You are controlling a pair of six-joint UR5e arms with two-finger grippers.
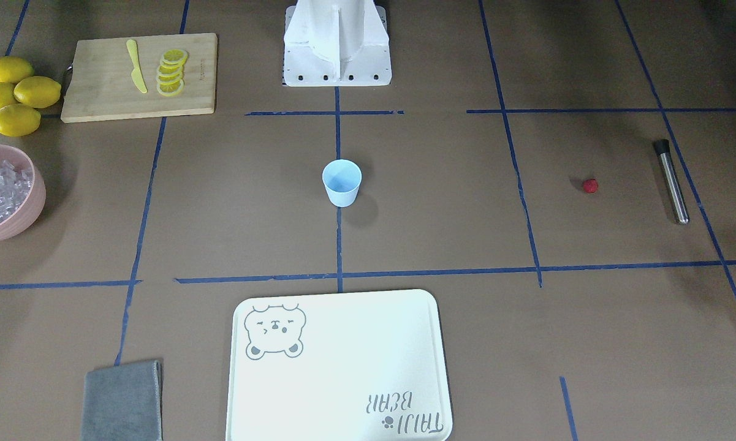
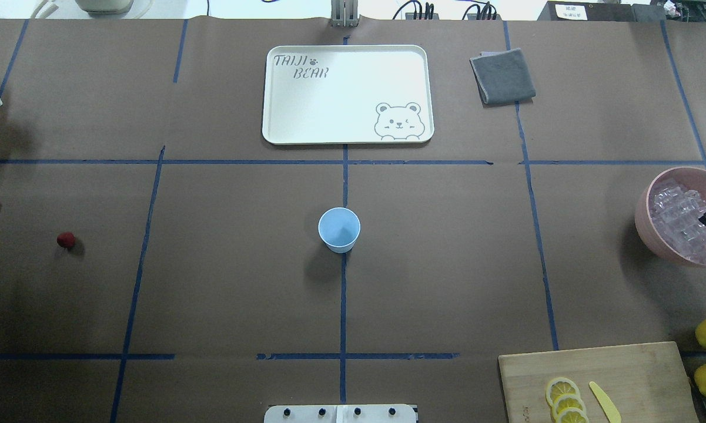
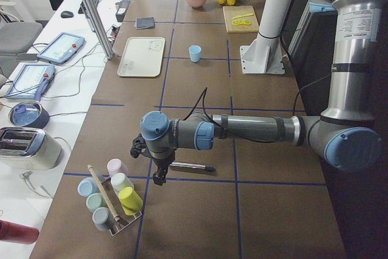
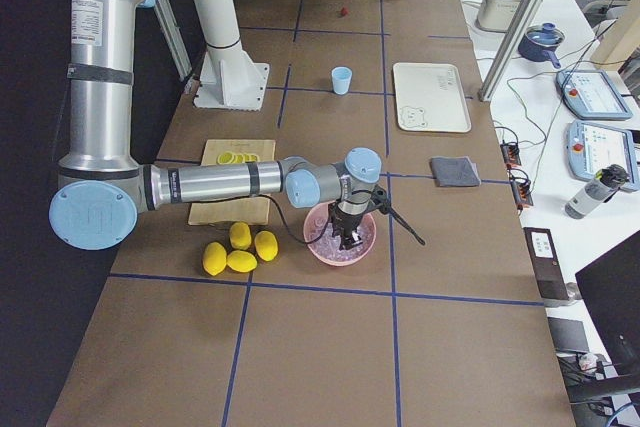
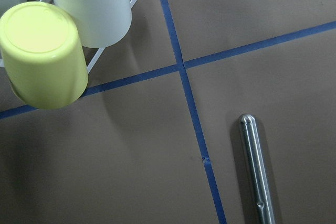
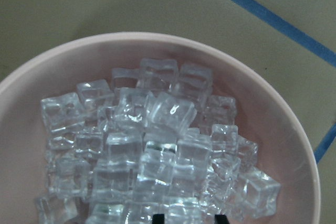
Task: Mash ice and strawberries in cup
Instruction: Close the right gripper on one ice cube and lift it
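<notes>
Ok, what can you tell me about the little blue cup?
The cup is pale blue and looks like plastic. It has no handle and gets narrower toward the bottom. It stands upright, mouth up, and looks empty inside. It sits in the middle of the brown table, right on a blue tape line. Nothing but the table touches it.

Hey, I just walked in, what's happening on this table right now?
The robot looks to be at the very start of mashing ice and strawberry. Its right gripper hangs low over the ice in the pink bowl, jaws apart. The left gripper hangs beside the steel muddler, with the strawberry lying loose nearby. The blue cup stands empty in the middle.
</notes>
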